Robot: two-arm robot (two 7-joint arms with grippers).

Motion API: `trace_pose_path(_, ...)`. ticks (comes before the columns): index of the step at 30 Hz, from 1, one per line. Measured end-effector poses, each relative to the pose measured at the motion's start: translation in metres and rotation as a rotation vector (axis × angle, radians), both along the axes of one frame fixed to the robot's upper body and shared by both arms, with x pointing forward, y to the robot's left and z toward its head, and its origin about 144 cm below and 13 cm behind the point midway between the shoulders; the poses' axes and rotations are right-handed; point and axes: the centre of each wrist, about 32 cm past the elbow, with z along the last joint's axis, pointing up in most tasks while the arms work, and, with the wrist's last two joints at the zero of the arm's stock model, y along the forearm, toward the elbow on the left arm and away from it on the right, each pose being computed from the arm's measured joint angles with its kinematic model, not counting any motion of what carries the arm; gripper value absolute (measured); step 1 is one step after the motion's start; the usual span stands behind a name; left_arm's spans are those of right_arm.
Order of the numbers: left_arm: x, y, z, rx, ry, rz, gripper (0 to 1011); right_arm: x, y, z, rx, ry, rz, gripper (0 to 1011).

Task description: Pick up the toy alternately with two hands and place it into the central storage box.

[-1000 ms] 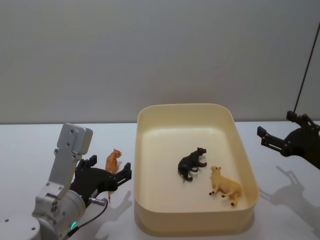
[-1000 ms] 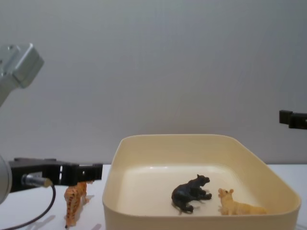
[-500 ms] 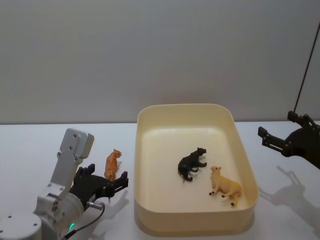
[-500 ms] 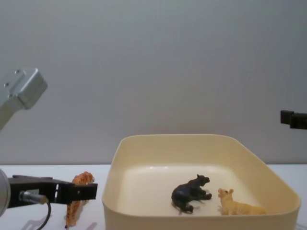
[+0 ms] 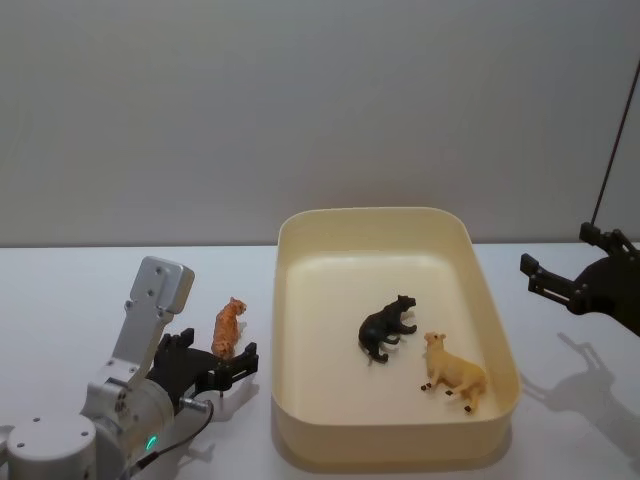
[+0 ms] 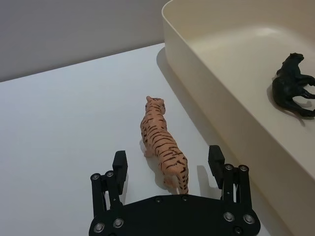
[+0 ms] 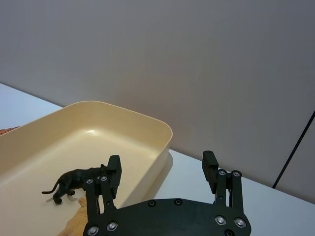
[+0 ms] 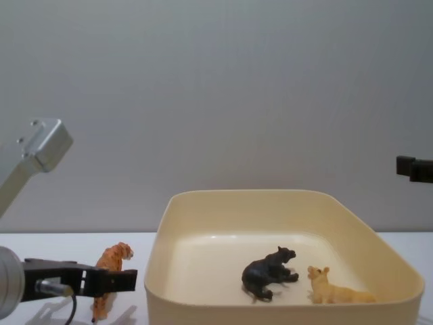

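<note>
In the lower left of the head view the left gripper (image 5: 215, 362) sat low over the white table (image 5: 60, 290) with its fingers spread wide, the striped orange tiger (image 5: 227, 327) standing upright between them with a gap on each side and touched by neither. The tiger stood just beside the left wall of the cream storage box (image 5: 288, 400), a narrow strip of bare table between them. In the box's middle lay a black panther (image 5: 386, 326) and a tan animal (image 5: 453, 372), while the right gripper (image 5: 565, 282) hung spread at the right edge of the frame, apart from the box's right rim.
</note>
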Motion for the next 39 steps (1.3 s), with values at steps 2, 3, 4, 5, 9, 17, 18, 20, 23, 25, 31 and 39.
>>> trace_pose_path(2, 0.003, 0.0, -0.002, -0.003, 0.002, -0.005, 1001, 0.0, 0.0, 0.0, 0.0, 0.0, 0.0, 1001)
trace_pose_path(3, 0.004, 0.0, -0.002, -0.004, 0.003, -0.006, 1001, 0.0, 0.0, 0.0, 0.0, 0.0, 0.0, 1001)
trace_pose_path(4, 0.005, 0.0, -0.003, -0.005, 0.004, -0.008, 1000, 0.0, 0.0, 0.0, 0.0, 0.0, 0.0, 1001)
trace_pose_path(5, 0.006, 0.0, -0.004, -0.007, 0.005, -0.011, 1001, 0.0, 0.0, 0.0, 0.0, 0.0, 0.0, 1001)
trace_pose_path(9, 0.009, 0.0, -0.006, -0.01, 0.007, -0.016, 925, 0.0, 0.0, 0.0, 0.0, 0.0, 0.0, 1001)
trace_pose_path(17, 0.012, 0.0, -0.008, -0.014, 0.01, -0.022, 718, 0.0, 0.0, 0.0, 0.0, 0.0, 0.0, 1001)
trace_pose_path(18, 0.013, 0.0, -0.008, -0.015, 0.01, -0.023, 703, 0.0, 0.0, 0.0, 0.0, 0.0, 0.0, 1001)
trace_pose_path(20, 0.014, -0.001, -0.009, -0.016, 0.011, -0.024, 647, 0.0, 0.0, 0.0, 0.0, 0.0, 0.0, 1001)
trace_pose_path(23, 0.014, -0.001, -0.009, -0.015, 0.011, -0.025, 538, 0.0, 0.0, 0.0, 0.0, 0.0, 0.0, 1001)
trace_pose_path(25, 0.014, -0.001, -0.009, -0.013, 0.01, -0.025, 478, 0.0, 0.0, 0.0, 0.0, 0.0, 0.0, 1001)
trace_pose_path(31, 0.013, 0.0, -0.007, 0.0, 0.008, -0.021, 306, 0.0, 0.0, 0.0, 0.0, 0.0, 0.0, 1001)
trace_pose_path(39, 0.013, 0.0, 0.0, 0.039, -0.01, 0.007, 296, 0.0, 0.0, 0.0, 0.0, 0.0, 0.0, 1001)
